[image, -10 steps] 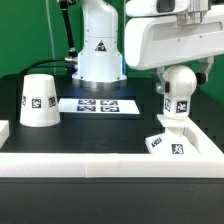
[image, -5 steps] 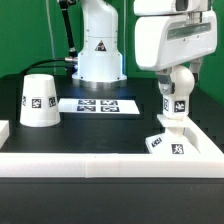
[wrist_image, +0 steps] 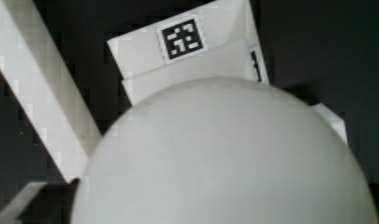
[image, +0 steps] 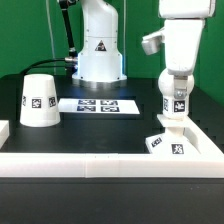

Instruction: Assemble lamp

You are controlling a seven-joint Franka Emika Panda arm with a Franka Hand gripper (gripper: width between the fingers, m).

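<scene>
— Where is the bulb?
— The bulb [image: 176, 88] stands upright on the lamp base [image: 168, 146], stem down and round head up, with one of its tags facing the exterior camera. It is in the same spot as a second ago.

— And the gripper?
— The gripper [image: 178, 66] hangs straight above the lamp base, right over the bulb's head. A second ago the hand was turned broadside, covering the top of the bulb. Since then it has turned, so it looks narrower and the round head shows beneath it.

— Is it open or closed? Is it holding anything?
— I cannot tell. In the exterior view one grey finger shows in front of the white bulb. In the wrist view the bulb [wrist_image: 212, 150] fills about half the picture, with the lamp base [wrist_image: 186, 45], the white wall, the table and the fingers showing past it.

— What about the other parts?
— The shade [image: 40, 100] sits mouth down on the black table [image: 105, 130], well apart from the lamp base toward the exterior view's left. The marker board [image: 97, 105] lies flat between the shade and the lamp base. Neither has moved. The white wall [image: 100, 166] runs just in front of the lamp base.
</scene>
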